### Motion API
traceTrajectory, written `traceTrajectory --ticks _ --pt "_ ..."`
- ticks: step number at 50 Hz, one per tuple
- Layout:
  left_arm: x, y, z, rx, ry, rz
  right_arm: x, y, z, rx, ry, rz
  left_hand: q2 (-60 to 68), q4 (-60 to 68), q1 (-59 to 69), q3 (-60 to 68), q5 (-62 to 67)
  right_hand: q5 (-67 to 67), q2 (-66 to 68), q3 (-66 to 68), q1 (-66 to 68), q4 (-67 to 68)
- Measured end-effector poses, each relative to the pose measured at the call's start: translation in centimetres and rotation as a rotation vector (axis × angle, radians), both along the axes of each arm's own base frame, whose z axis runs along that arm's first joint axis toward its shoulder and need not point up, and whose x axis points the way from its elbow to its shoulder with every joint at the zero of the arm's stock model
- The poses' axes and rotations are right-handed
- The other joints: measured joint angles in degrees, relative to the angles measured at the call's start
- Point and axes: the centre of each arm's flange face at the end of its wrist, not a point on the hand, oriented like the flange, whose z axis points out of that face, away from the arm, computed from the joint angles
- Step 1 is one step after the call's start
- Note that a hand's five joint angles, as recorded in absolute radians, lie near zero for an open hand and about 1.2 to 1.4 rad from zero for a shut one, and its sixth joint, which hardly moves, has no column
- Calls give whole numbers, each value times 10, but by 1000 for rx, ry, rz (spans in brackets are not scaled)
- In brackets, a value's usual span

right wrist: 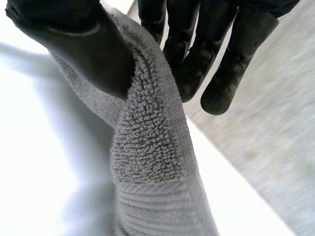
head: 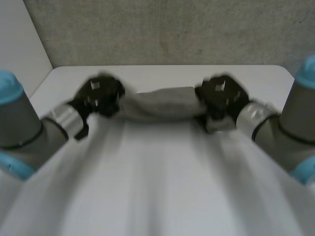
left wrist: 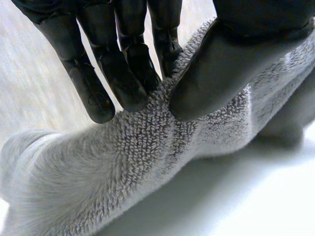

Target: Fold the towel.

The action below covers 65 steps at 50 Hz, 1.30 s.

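Near edge: left arm [head: 22, 125] comes in at 8 o'clock and right arm [head: 290, 123] at 4 o'clock, with bare white table [head: 157, 187] between them. Past mid-table, the grey towel [head: 160, 104] is bunched into a narrow band running 9 to 3 o'clock. Left hand [head: 98, 96] is on its 9 o'clock end, right hand [head: 221, 96] on its 3 o'clock end, and the cloth spans the gap between them.

Left wrist view: the hand is grasping the towel. The left thumb [left wrist: 221, 69] presses one face of the terry edge and the left fingers [left wrist: 123, 73] lie on the other, nearly straight. The rest of the cloth trails away below the palm, with a shadow on the table under it.

Right wrist view: same pinch. The right thumb [right wrist: 83, 49] and right fingers [right wrist: 216, 64] clamp the hemmed edge, and the towel drops off below. The band is clear of the table.

Farthest, at 12 o'clock: grey rough wall [head: 172, 29].
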Motion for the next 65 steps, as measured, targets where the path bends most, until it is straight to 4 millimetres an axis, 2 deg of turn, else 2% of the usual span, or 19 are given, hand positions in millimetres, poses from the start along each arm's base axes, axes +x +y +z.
traceTrajectory --ticks 2,4,6,9,12,19,23,26,30,39,45,49,56,65 --pt "4 9 -16 33 -47 -5 -3 10 -17 42 40 15 -2 -12 0 -2 0 0 0 0 0 0" --pt "7 19 -28 58 -92 -12 -6 18 -31 76 75 28 -66 -89 -33 -68 -52 0 0 0 0 0" --pt "10 29 -40 81 -142 -22 -10 27 -47 109 109 40 -226 -251 -174 -226 -196 0 0 0 0 0" --pt "12 37 -45 94 -184 -33 -15 34 -59 128 131 44 -358 -383 -314 -360 -346 0 0 0 0 0" --pt "12 38 -40 79 -199 -38 -17 36 -65 128 138 43 -414 -438 -373 -418 -408 0 0 0 0 0" --pt "5 18 8 -67 -163 -28 -18 34 -67 111 134 37 -578 -599 -533 -579 -575 0 0 0 0 0" --pt "-1 2 31 -147 -141 -25 -17 35 -68 111 134 38 -587 -609 -537 -591 -586 0 0 0 0 0" --pt "-6 -11 31 -161 -144 -29 -17 37 -70 118 137 42 -587 -609 -537 -592 -588 0 0 0 0 0" --pt "-13 -26 14 -134 -189 -45 -17 40 -73 126 141 47 -587 -609 -537 -592 -589 0 0 0 0 0" --pt "-25 -49 -49 -76 -437 -150 -17 44 -80 139 148 50 -589 -609 -537 -592 -590 0 0 0 0 0" --pt "-32 -50 -72 -99 -575 -237 -18 46 -83 150 153 50 -589 -609 -537 -592 -590 0 0 0 0 0" --pt "-36 -48 -77 -130 -628 -278 -18 47 -85 157 156 51 -589 -609 -537 -592 -591 0 0 0 0 0" --pt "-41 -44 -77 -168 -655 -305 -18 48 -88 166 161 53 -588 -609 -536 -591 -575 0 0 0 0 0" --pt "-41 -43 -79 -155 -665 -296 -18 49 -91 172 165 55 -438 -464 -389 -445 -419 -1 0 0 0 0"
